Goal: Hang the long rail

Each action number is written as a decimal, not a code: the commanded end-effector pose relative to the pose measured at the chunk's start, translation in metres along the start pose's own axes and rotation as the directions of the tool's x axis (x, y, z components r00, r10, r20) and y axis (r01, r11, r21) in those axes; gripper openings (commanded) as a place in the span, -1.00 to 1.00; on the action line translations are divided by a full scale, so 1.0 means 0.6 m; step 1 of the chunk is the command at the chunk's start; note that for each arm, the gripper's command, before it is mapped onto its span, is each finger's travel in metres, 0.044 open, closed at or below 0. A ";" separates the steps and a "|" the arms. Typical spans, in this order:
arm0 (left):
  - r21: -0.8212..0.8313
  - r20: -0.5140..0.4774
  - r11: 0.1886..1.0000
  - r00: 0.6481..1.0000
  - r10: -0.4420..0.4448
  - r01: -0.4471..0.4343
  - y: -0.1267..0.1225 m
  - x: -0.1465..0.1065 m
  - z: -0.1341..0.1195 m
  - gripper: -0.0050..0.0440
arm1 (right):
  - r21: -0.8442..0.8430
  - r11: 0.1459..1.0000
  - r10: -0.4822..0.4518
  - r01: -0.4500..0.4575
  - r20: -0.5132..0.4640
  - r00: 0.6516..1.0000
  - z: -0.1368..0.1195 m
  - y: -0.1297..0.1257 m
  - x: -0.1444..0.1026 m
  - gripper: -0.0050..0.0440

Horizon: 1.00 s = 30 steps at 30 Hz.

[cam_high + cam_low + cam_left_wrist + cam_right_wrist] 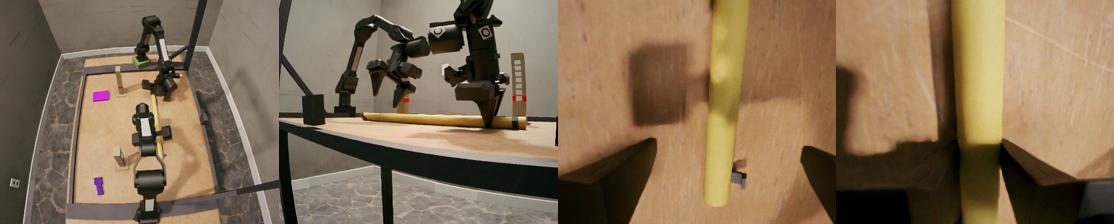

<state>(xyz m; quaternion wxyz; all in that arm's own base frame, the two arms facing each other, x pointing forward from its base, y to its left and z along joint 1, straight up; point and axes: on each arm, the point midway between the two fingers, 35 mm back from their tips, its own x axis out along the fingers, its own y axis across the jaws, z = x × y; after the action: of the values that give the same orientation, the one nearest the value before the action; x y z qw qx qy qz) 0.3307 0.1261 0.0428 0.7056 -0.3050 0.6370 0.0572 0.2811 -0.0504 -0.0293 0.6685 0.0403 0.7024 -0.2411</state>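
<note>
Yellow rail (155, 108) (428, 119) (722, 135) (980, 90), just one, lies near two upright tan posts (119, 78) (118, 155) (519, 108) (402, 109).

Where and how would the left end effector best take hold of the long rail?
I'd grip the long rail's plain stretch just short of its hook, from straight above, fingers astride: it lies lengthwise on the table, smooth and narrow, with the hook jutting sideways.
</note>
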 end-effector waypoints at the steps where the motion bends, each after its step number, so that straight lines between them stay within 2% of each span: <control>1: 0.018 0.034 1.000 0.999 0.006 -0.006 -0.009 -0.039 0.011 0.80 | 0.006 1.000 0.006 -0.006 0.022 1.000 0.008 -0.001 -0.009 -1.00; 2: 0.008 0.002 1.000 1.000 0.020 -0.020 -0.007 -0.022 0.008 0.71 | 0.006 1.000 0.006 -0.006 0.022 1.000 0.008 -0.001 -0.009 -1.00; 4: -0.003 -0.010 0.998 0.998 0.066 -0.066 -0.011 -0.015 0.007 0.51 | 0.006 1.000 0.006 -0.006 0.022 1.000 0.008 -0.001 -0.009 -1.00; 6: -0.003 -0.010 0.998 0.998 0.066 -0.066 -0.011 -0.015 0.007 0.51 | 0.006 1.000 0.006 -0.006 0.022 1.000 0.008 -0.001 -0.009 -1.00; 10: -0.019 -0.036 0.971 0.971 0.236 -0.236 -0.029 0.007 0.006 0.12 | 0.006 1.000 0.006 -0.006 0.022 1.000 0.008 -0.001 -0.009 -1.00; 14: -0.022 -0.028 0.910 0.910 0.413 -0.414 -0.049 0.026 0.005 0.12 | 0.006 1.000 0.006 -0.006 0.022 1.000 0.008 -0.001 -0.009 -1.00; 16: -0.018 -0.012 0.868 0.869 0.495 -0.496 -0.058 0.035 0.005 0.12 | 0.006 1.000 0.006 -0.006 0.022 1.000 0.008 -0.001 -0.009 -1.00; 20: -0.005 0.013 0.810 0.810 0.586 -0.586 -0.068 0.048 0.004 0.12 | 0.006 1.000 0.006 -0.006 0.022 1.000 0.008 -0.001 -0.009 -1.00; 27: -0.001 0.020 0.795 0.795 0.606 -0.606 -0.071 0.050 0.004 0.12 | 0.006 1.000 0.006 -0.006 0.022 1.000 0.008 -0.001 -0.009 -1.00; 30: -0.001 0.011 0.793 0.793 0.609 -0.609 -0.058 0.058 0.003 0.12 | 0.006 1.000 0.006 -0.006 0.022 1.000 0.008 -0.001 -0.009 -1.00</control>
<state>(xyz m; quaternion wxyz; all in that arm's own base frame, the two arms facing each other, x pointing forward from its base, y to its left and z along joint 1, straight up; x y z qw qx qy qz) 0.3518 0.0841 0.0243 0.6522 -0.0822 0.7016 0.2751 0.2811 -0.0504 -0.0293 0.6685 0.0403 0.7024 -0.2411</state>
